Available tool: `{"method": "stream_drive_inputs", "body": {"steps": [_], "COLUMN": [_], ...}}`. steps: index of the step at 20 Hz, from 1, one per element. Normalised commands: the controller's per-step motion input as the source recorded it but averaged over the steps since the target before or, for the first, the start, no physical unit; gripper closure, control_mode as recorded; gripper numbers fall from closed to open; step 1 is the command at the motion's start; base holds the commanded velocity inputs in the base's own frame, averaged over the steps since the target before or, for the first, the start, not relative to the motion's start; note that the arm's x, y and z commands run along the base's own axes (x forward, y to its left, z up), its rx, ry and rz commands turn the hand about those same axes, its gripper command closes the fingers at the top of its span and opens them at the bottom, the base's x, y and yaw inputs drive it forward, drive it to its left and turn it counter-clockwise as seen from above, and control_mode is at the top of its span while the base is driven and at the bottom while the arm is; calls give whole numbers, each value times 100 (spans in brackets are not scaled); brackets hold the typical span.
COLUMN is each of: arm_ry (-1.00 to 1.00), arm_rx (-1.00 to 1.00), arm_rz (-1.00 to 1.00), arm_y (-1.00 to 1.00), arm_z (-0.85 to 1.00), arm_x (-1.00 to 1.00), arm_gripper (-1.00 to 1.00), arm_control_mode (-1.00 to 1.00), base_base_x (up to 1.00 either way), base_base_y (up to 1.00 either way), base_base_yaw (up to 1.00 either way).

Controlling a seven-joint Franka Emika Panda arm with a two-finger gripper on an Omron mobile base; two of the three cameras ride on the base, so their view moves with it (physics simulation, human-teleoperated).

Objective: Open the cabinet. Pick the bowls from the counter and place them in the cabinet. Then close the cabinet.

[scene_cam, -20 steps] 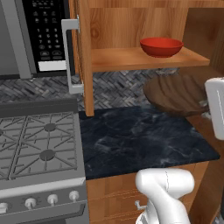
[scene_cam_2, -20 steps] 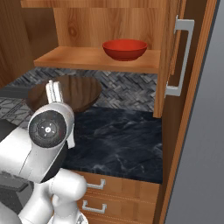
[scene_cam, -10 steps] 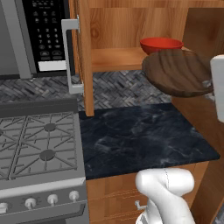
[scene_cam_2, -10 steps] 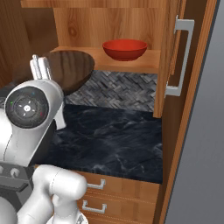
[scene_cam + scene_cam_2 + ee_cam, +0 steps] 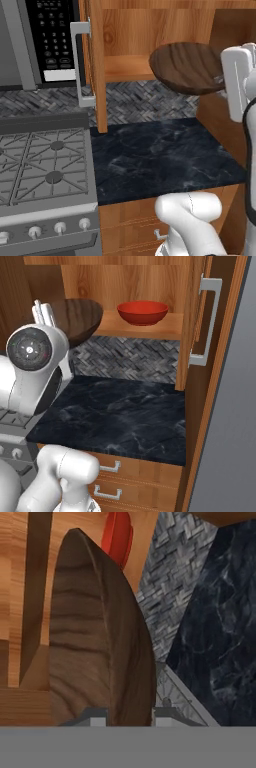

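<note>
Lifted off the dark marbled stone bench, the dark wood-grain bowl, seemingly pinched by its rim in the tool, nears the open wooden cabinet's shelf where the glossy red bowl already sits; placing and closing remain.

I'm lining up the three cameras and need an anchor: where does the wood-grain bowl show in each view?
Left base view: the wood-grain bowl is upper right, held up at shelf height before the open cabinet.
Right base view: upper left, behind the arm, left of the red bowl.
Hand view: edge-on at centre left, between the fingertips.
Shared landmark: the black marbled counter.
</note>
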Motion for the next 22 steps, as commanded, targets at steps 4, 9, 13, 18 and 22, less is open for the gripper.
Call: {"method": "stream_drive_inputs", "body": {"steps": [4,9,13,18,22], "arm_ry": [-7,-8,0,4,11], "arm_rx": [0,0,0,0,0], "arm_rz": [0,0,0,0,0], "arm_y": [6,38,26,5,3], "arm_z": [0,0,0,0,0], "arm_x": [44,22,39,58,60], "arm_gripper": [100,100,100,100,100], "arm_control_mode": [-100,-100,-100,-100,-100], "base_base_x": [0,0,0,0,0], "base_base_y": [0,0,0,0,0], "base_base_yaw": [0,0,0,0,0]}}
